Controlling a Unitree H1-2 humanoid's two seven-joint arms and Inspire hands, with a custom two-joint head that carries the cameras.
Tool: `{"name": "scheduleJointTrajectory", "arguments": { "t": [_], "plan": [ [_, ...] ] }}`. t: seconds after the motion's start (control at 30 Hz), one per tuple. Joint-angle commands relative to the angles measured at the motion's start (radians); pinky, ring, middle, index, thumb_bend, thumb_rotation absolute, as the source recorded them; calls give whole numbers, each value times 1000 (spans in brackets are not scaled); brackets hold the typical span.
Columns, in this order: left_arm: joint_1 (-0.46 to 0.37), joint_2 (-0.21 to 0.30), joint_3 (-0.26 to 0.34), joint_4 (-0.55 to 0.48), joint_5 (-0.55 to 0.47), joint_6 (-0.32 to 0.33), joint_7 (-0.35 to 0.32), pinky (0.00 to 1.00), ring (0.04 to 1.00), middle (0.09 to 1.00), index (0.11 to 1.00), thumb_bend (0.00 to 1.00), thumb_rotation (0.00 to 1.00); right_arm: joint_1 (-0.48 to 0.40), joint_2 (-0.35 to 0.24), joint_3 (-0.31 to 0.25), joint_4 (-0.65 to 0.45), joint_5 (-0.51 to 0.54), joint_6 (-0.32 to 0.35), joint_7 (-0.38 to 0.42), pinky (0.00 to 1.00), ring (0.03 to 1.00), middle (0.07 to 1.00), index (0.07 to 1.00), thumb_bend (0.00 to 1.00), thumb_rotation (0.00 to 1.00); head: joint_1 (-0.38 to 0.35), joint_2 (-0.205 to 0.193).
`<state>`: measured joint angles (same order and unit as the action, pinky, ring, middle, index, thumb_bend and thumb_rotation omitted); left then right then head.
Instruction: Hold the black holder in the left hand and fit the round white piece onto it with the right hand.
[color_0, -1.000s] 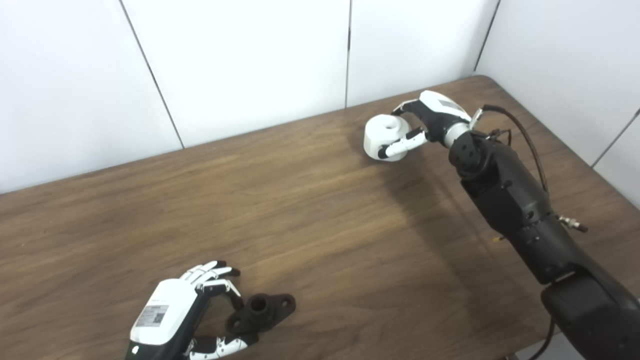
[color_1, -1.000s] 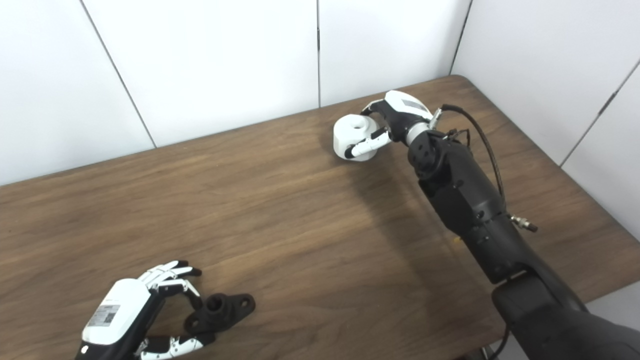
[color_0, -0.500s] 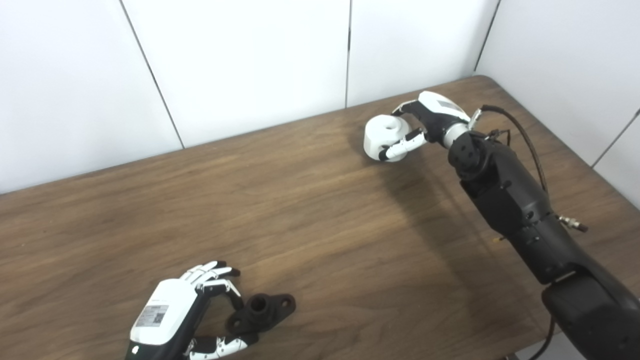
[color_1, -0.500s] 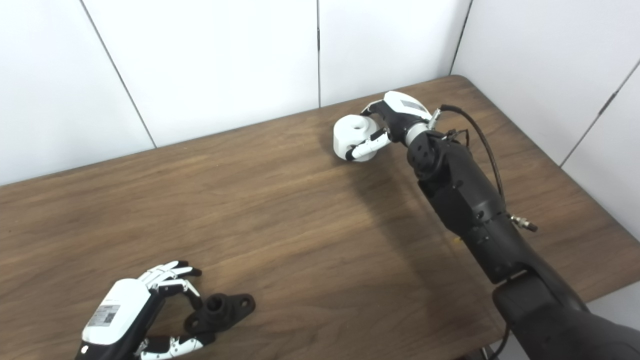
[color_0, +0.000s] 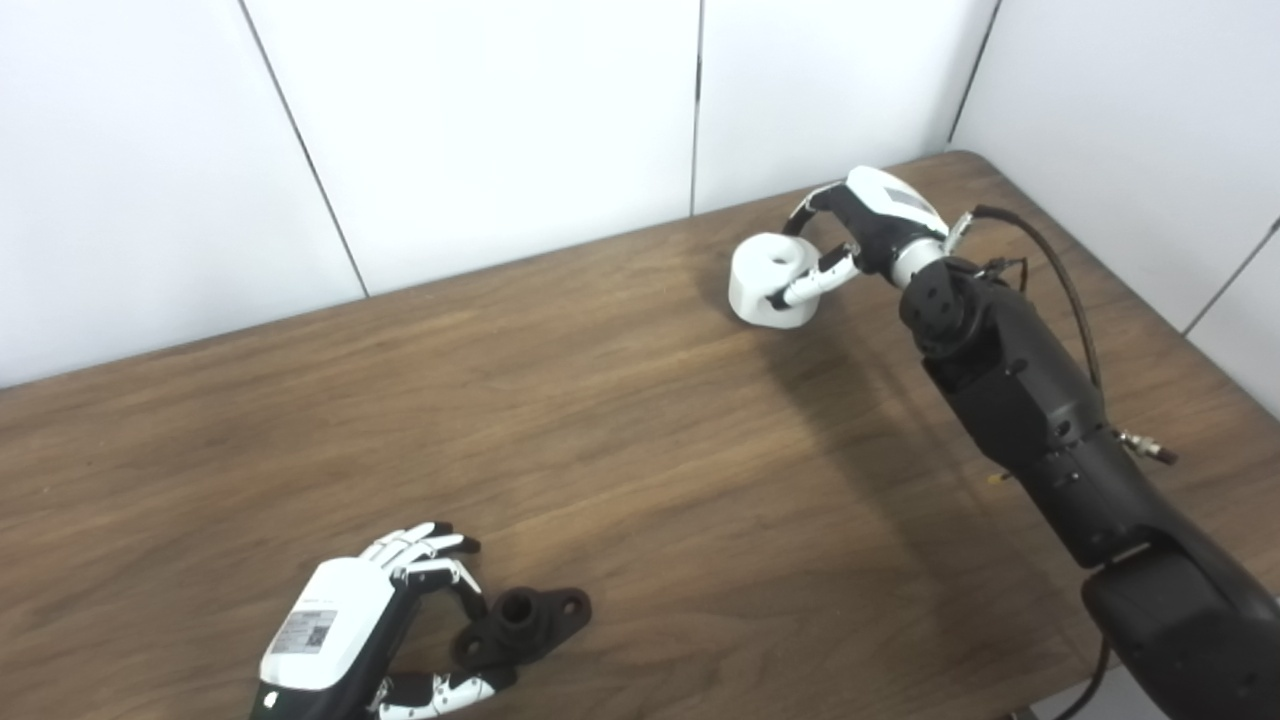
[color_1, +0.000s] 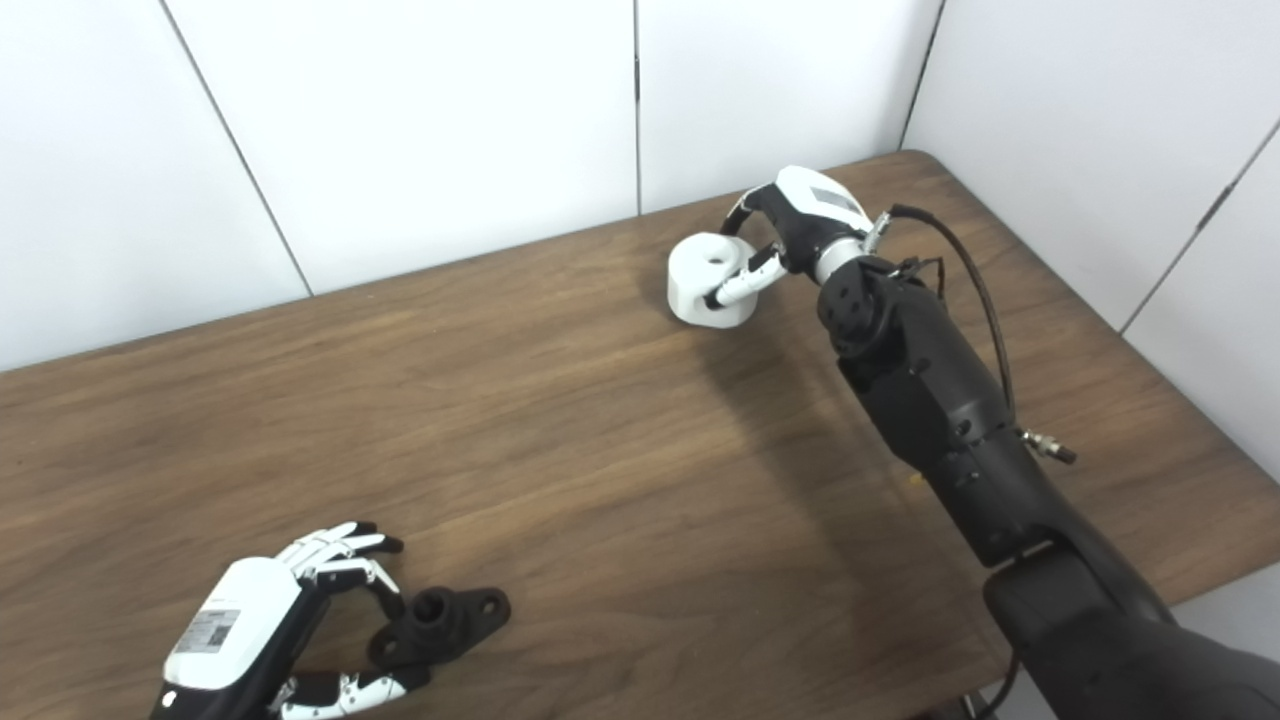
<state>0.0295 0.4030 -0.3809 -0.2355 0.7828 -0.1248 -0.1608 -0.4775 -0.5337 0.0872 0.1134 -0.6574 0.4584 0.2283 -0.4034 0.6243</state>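
the round white piece (color_0: 768, 280) is being gripped by the right hand (color_0: 858, 235) at the far right of the wooden table (color_0: 620, 430), fingers and thumb closed around its near side while its base is sitting on the tabletop. the black holder (color_0: 522, 624) is lying flat at the near left edge, being cupped by the left hand (color_0: 375, 625); fingers are curled around its left end, whether it is actually being clamped cannot be told.
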Motion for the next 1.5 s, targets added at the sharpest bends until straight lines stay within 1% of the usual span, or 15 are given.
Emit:
{"name": "scheduleJointTrajectory", "arguments": {
  "t": [0.0, 0.33, 0.57, 0.7, 0.8, 0.93, 1.07, 1.13, 1.2, 1.27, 1.3, 1.33, 1.47],
  "plan": [
    [54, 48, -6, 52, 39, 64, -94, 847, 879, 801, 486, 523, 55, -41, -11, -18, -33, 6, -29, -46, 1000, 956, 886, 491, 523, 149, -1, 2],
    [54, 46, -3, 49, 36, 62, -95, 842, 877, 801, 486, 523, 54, -31, -18, -3, -41, -1, -39, -79, 1000, 941, 857, 484, 524, 137, -1, 7],
    [53, 46, -1, 46, 36, 66, -100, 844, 880, 804, 486, 523, 55, -27, -22, 4, -37, -2, -37, -74, 1000, 940, 854, 485, 524, 136, 6, 8],
    [54, 43, -3, 41, 40, 66, -99, 844, 880, 803, 486, 523, 55, -18, -36, 17, -75, -15, -32, -54, 1000, 930, 844, 485, 524, 137, 22, 15],
    [55, 39, -3, 41, 40, 62, -93, 838, 873, 798, 485, 523, 54, -5, -48, 31, -139, -22, -23, -17, 1000, 924, 836, 485, 524, 136, 40, 20],
    [52, 32, -8, 28, 44, 76, -108, 840, 874, 799, 486, 523, 54, 12, -61, 46, -237, -36, 0, 44, 1000, 922, 839, 485, 523, 135, 72, 30],
    [49, 21, -15, 23, 56, 87, -118, 841, 876, 803, 486, 523, 55, 35, -69, 52, -349, -39, 4, 109, 1000, 917, 830, 485, 524, 136, 130, 50],
    [46, 12, -21, 15, 68, 102, -134, 844, 878, 806, 486, 523, 55, 46, -69, 48, -401, -36, 5, 136, 1000, 914, 825, 485, 524, 137, 163, 60],
    [42, -1, -29, 7, 80, 122, -151, 853, 884, 810, 486, 523, 54, 56, -63, 37, -450, -27, 8, 170, 1000, 912, 821, 484, 524, 137, 212, 71],
    [38, -13, -36, 6, 89, 133, -155, 859, 884, 810, 486, 523, 54, 63, -60, 29, -491, -20, 10, 205, 998, 908, 818, 484, 524, 137, 251, 77],
    [36, -18, -41, 8, 94, 136, -154, 860, 884, 810, 486, 523, 54, 65, -56, 27, -511, -20, 10, 227, 989, 906, 817, 484, 524, 137, 264, 81],
    [34, -21, -45, 10, 97, 138, -153, 863, 884, 810, 486, 523, 54, 66, -54, 24, -523, -21, 11, 242, 959, 900, 813, 484, 524, 137, 267, 82],
    [27, -36, -56, 2, 109, 168, -175, 881, 891, 818, 487, 522, 54, 73, -28, 3, -594, -53, 11, 326, 910, 887, 809, 483, 525, 141, 303, 98]
  ]
}}
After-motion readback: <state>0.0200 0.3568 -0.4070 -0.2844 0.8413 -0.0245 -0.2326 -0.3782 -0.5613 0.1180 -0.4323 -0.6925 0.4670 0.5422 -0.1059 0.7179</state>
